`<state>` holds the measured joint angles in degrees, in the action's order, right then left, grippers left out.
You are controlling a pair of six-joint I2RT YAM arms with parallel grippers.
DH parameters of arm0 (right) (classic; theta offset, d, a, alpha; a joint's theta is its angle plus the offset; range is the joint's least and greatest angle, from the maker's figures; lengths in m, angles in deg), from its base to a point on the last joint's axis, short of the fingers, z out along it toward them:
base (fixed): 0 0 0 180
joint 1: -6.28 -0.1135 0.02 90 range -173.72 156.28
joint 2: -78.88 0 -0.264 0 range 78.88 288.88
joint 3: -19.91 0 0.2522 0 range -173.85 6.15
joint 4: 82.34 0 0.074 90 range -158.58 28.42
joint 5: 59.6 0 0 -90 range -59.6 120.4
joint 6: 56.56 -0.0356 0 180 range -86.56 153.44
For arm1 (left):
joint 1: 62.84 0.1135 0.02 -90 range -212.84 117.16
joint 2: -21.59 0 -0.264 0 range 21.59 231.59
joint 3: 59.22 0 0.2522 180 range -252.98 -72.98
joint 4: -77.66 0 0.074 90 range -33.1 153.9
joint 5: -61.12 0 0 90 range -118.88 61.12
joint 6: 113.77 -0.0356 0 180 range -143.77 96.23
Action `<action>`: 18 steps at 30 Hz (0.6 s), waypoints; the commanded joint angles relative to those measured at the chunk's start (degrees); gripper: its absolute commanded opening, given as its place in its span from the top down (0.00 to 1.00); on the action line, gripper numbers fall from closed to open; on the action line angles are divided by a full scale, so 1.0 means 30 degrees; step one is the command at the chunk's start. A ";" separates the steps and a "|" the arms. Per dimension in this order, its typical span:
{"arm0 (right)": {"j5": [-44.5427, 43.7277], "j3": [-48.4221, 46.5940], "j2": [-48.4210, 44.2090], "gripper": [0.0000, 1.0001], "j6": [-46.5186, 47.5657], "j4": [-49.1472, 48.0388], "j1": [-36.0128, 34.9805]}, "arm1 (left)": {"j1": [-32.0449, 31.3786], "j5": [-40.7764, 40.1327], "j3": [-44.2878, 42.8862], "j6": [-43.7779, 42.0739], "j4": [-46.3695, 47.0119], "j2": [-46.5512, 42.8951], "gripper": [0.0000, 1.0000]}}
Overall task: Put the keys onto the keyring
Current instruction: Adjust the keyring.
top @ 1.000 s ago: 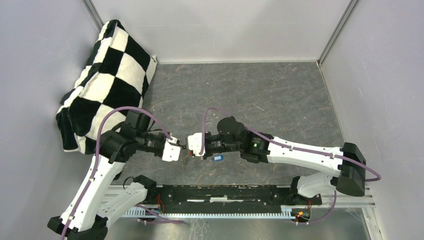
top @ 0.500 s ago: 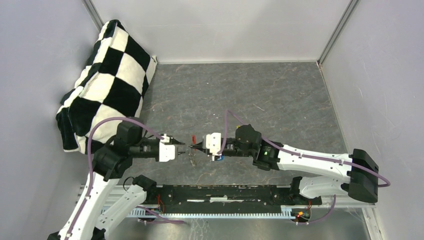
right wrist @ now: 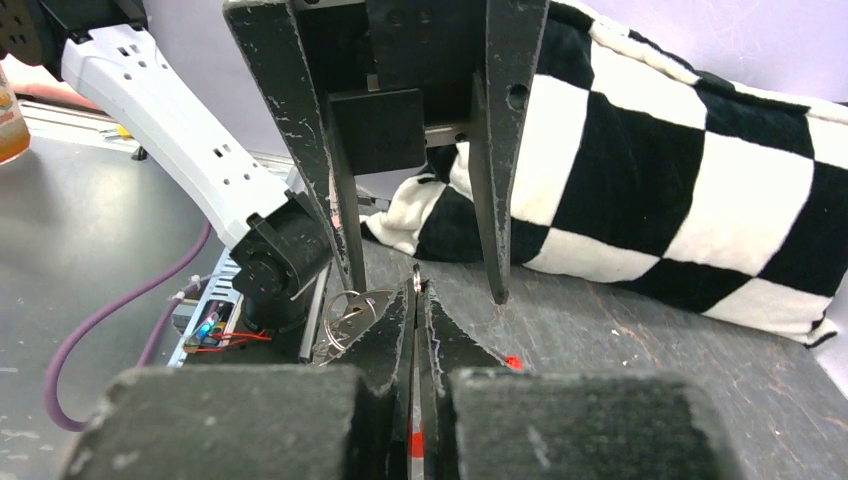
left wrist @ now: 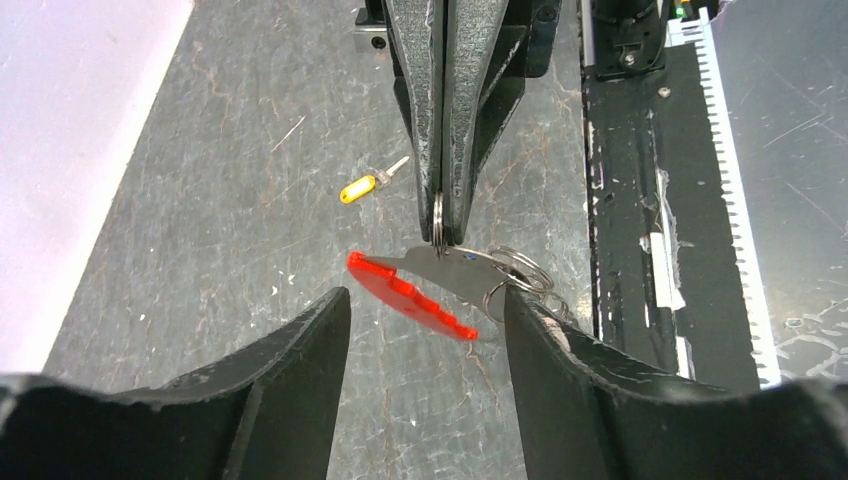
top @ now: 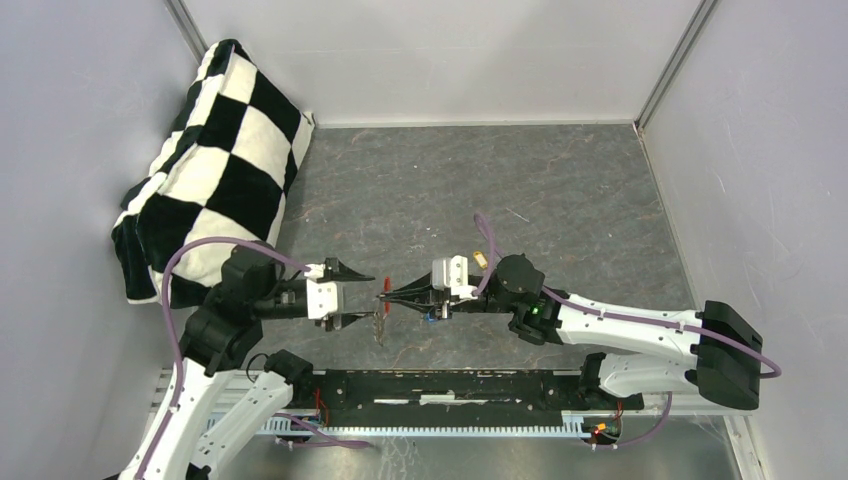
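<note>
My right gripper (top: 387, 296) is shut on the thin metal ring of the keyring (left wrist: 437, 222), edge-on between its fingertips (right wrist: 400, 310). A long, narrow red piece (left wrist: 410, 297) and a grey key (left wrist: 455, 270) with small rings hang just below. The red piece (top: 386, 285) floats above the table. My left gripper (left wrist: 425, 310) stands open just short of the bunch, a finger (left wrist: 290, 360) on each side, touching nothing. A yellow-capped key (left wrist: 358, 189) lies on the table beyond. A blue-capped key (top: 432, 316) lies under the right gripper.
A black-and-white checkered cushion (top: 215, 150) leans in the back left corner. A black rail (top: 450, 385) with wiring runs along the near edge between the arm bases. Grey walls close in left, right and back.
My left gripper has opened and let go of the bunch. The right gripper has risen with the keyring still in its grip.
</note>
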<state>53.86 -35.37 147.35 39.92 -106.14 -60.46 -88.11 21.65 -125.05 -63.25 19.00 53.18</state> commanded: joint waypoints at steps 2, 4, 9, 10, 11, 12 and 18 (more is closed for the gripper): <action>0.0836 -0.0281 0.0149 0.99 -0.0447 -0.1599 0.0044 | -0.0099 0.0933 -0.0406 0.1667 0.1233 0.0471 0.36; 0.0844 -0.0311 0.0176 0.99 -0.0374 -0.1493 0.0043 | -0.0100 0.1209 -0.0620 0.1904 0.1438 0.0555 0.44; 0.0864 -0.0470 0.0307 0.99 -0.0169 -0.1202 0.0052 | -0.0114 0.2534 -0.0922 0.1606 0.0889 0.0587 0.67; 0.0912 -0.0555 0.0368 0.99 -0.0146 -0.1074 0.0036 | -0.0101 0.2617 -0.0923 0.1595 0.0852 0.0574 0.69; 0.0956 -0.0643 0.0447 0.99 -0.0070 -0.0921 0.0033 | -0.0107 0.2639 -0.0923 0.1564 0.0826 0.0558 0.69; 0.1026 -0.0756 0.0489 0.99 -0.0026 -0.0766 0.0039 | -0.0100 0.2634 -0.0923 0.1539 0.0823 0.0523 0.69; 0.2008 -0.1500 0.0953 0.99 0.0423 0.0418 0.0025 | -0.0100 0.2302 -0.1061 0.0721 0.0639 0.0485 0.67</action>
<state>56.40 -36.31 148.86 39.98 -107.28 -60.07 -88.33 27.11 -125.56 -60.63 18.82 54.69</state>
